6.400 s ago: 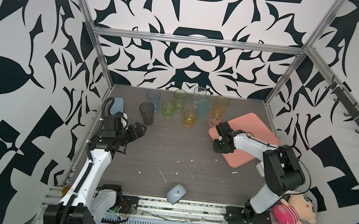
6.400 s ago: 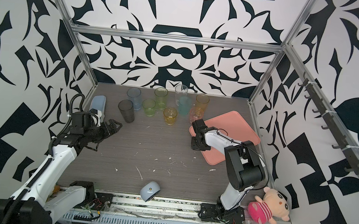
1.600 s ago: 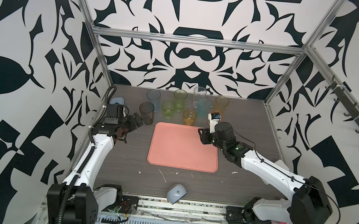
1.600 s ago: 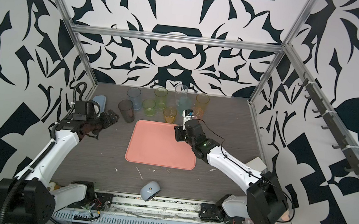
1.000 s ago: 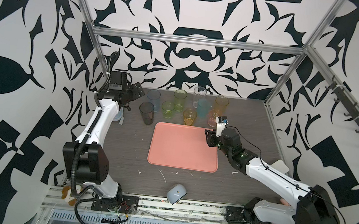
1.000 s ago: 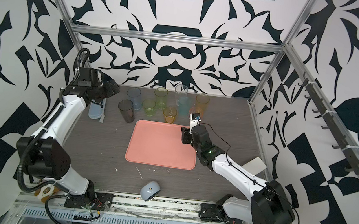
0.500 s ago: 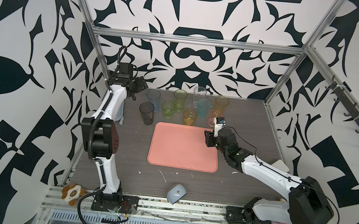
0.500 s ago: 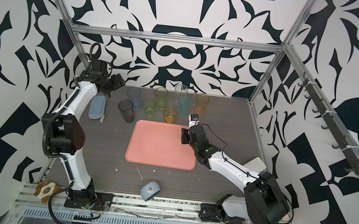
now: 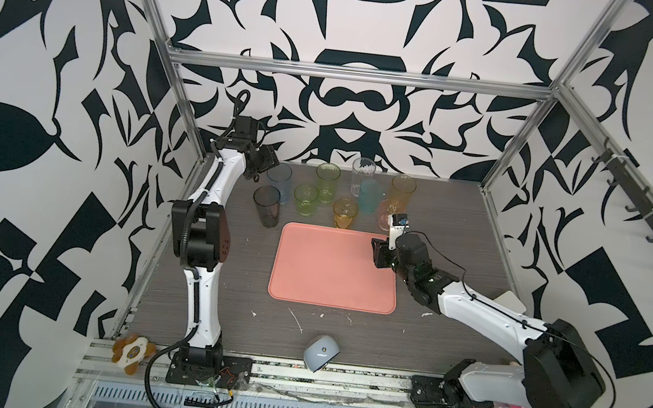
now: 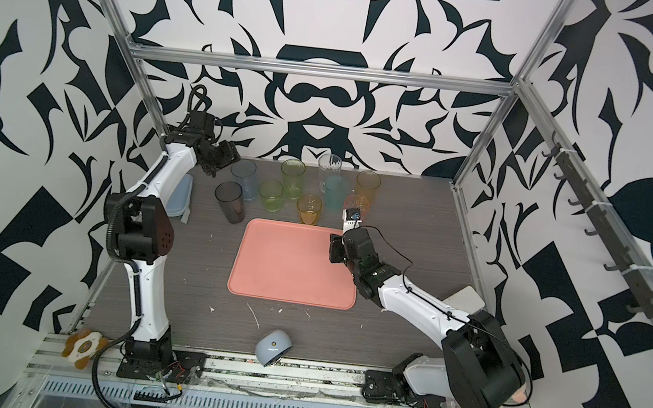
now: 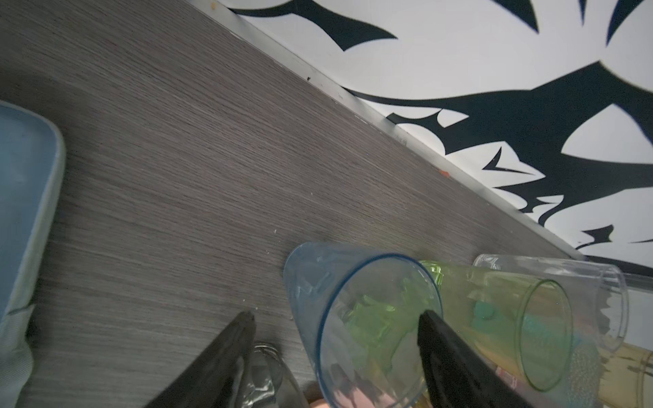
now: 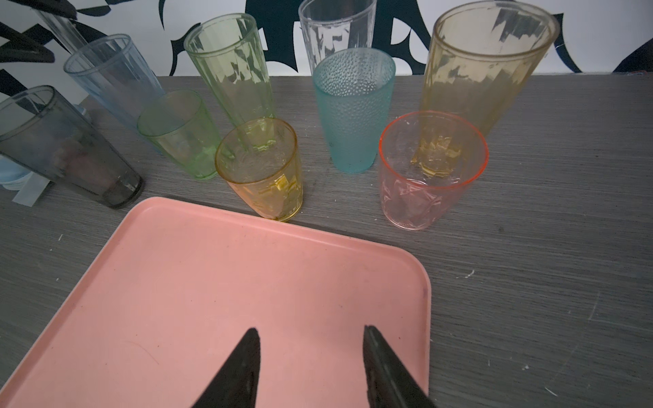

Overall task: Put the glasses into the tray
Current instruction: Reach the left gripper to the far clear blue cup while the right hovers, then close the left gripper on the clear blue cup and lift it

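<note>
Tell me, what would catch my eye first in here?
A huddle of tinted glasses stands at the back of the table, just behind a bare salmon-pink tray. The left arm's fingers reach open at the blue glass; the right arm's fingers hang open over the tray.

9 glasses (image 12: pixel 353 113) (all upright) beside tray (image 12: pixel 212 282).

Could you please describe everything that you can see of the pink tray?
The tray is a flat salmon-pink rectangle with rounded corners and a low raised rim. It looks like matte plastic and has faint scuffs. It lies flat near the middle of the grey wood-grain table and holds nothing. The short amber glass stands right at its far rim; whether they touch cannot be told. The right end effector hangs open over its far right corner, apparently not touching it.
</note>
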